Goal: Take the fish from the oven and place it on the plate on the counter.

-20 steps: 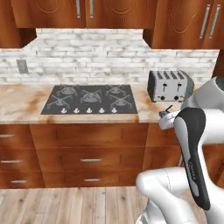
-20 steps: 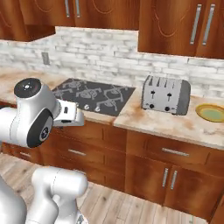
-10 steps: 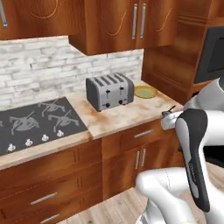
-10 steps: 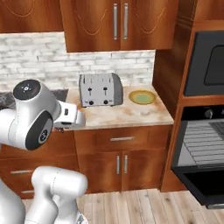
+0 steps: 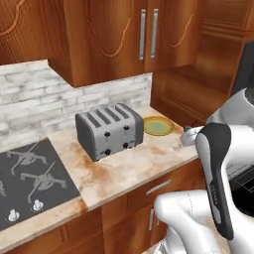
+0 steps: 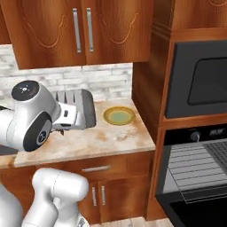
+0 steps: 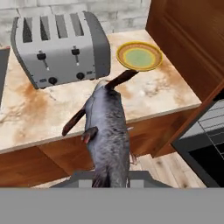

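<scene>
Hand view has the fingers clamped on the grey fish (image 7: 106, 135), carried out past the bench (image 7: 144, 94) edge short of the yellowish-green plate (image 7: 139, 56) beside the toaster (image 7: 59, 48), probably lining up the drop.

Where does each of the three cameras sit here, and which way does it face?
Left base view: behind the arm's left, facing the toaster and plate; arm at lower right.
Right base view: behind its right, facing counter and oven; arm at left.
Hand view: on the hand, looking along the held fish.
All share toaster and plate.
</scene>
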